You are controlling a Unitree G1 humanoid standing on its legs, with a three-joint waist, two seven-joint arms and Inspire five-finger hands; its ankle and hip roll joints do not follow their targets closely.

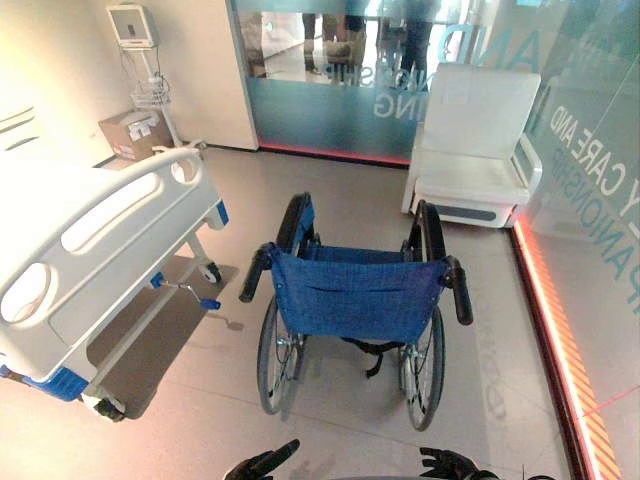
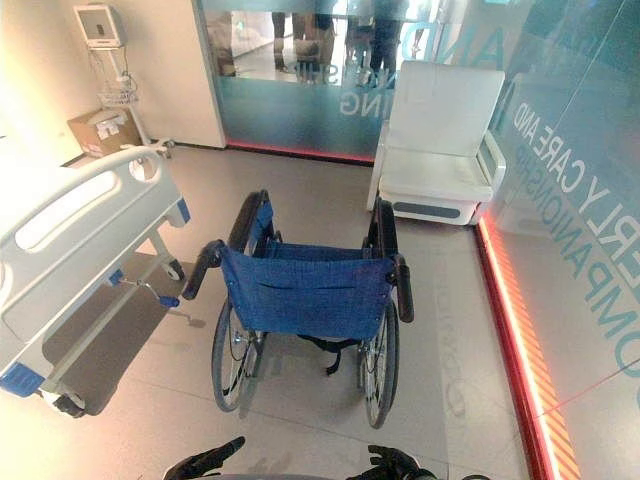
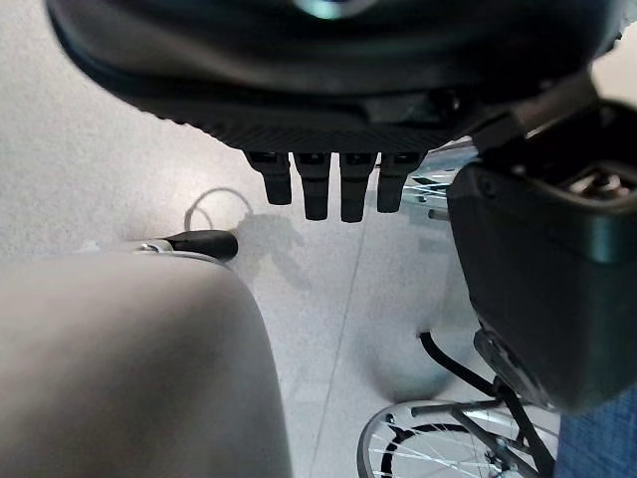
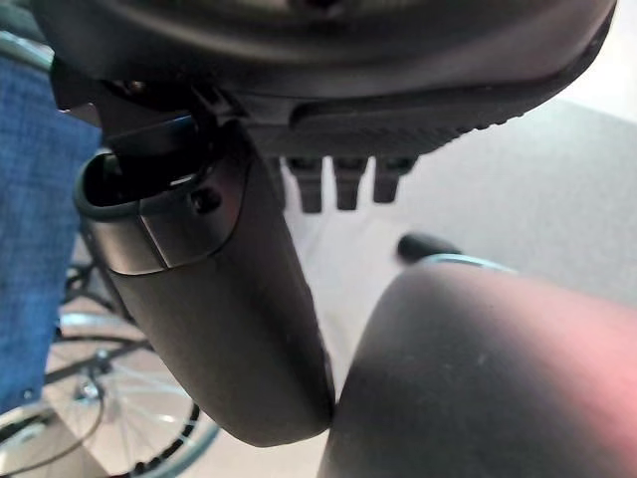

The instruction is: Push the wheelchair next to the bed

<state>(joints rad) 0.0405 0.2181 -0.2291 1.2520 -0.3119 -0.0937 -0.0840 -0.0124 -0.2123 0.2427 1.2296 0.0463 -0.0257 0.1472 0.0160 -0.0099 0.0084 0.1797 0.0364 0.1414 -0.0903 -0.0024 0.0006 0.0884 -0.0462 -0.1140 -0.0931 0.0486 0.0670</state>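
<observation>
A wheelchair (image 1: pixel 360 295) with a blue fabric back and black push handles stands in the middle of the floor, its back toward me. The left handle (image 1: pixel 255 272) and right handle (image 1: pixel 458 290) are both free. The white hospital bed (image 1: pixel 110 240) stands to the left, its footboard about a wheel's width from the chair. My left hand (image 1: pixel 262 463) and right hand (image 1: pixel 447 463) hang low behind the chair, well short of the handles. Both are open with relaxed fingers (image 3: pixel 323 189) and hold nothing. The right wrist view catches the blue back (image 4: pixel 35 249) and a spoked wheel (image 4: pixel 100 418).
A white armchair (image 1: pixel 480 150) stands against the frosted glass wall (image 1: pixel 330 90) ahead on the right. A cardboard box (image 1: pixel 135 133) and a monitor on a stand (image 1: pixel 133 25) sit in the far left corner. A red floor strip (image 1: pixel 560 330) runs along the right glass wall.
</observation>
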